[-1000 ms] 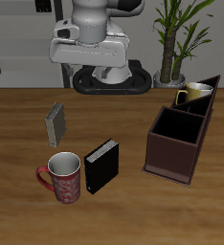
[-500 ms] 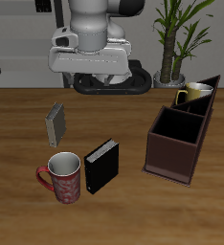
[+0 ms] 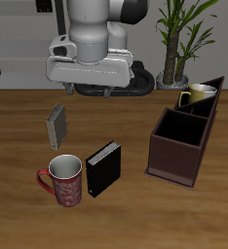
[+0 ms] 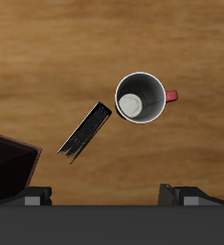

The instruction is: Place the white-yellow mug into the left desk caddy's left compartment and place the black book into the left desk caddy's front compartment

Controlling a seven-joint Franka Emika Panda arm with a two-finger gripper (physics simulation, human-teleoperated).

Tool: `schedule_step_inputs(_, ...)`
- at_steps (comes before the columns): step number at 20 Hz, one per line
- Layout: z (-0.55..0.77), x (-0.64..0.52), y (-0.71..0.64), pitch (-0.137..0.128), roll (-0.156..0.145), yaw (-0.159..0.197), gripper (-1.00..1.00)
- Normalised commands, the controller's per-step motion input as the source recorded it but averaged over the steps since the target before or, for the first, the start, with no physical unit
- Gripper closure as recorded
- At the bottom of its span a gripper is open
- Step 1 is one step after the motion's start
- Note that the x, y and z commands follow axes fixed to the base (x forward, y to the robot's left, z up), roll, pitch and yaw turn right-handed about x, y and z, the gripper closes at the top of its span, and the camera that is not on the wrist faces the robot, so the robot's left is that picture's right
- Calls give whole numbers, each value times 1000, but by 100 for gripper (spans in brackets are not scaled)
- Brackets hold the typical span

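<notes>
Brown wood grain covers the table in the exterior view. On it, the black book stands upright near the front edge, just beside the red patterned mug. A smaller grey book stands farther back. The desk caddy sits well apart from them, and the white-yellow mug rests in one of its narrow sections at the caddy's back end. The robot arm hangs high above the table's back, and its claw is visible there.

Seen from the wrist, the black book and red patterned mug lie far below, with a caddy corner showing. Both fingertips sit spread wide apart, gripping nothing.
</notes>
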Motion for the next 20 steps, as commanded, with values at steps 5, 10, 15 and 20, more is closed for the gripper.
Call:
schedule_step_inputs(5, -130, 254, 158, -34, 34, -39, -100)
schedule_step_inputs(10, -243, 195, 131, -25, 33, -35, -100)
schedule_step_inputs(15, -269, 81, 56, -12, 32, -56, -100)
schedule_step_inputs(20, -278, 2, 36, -43, 17, -58, -100)
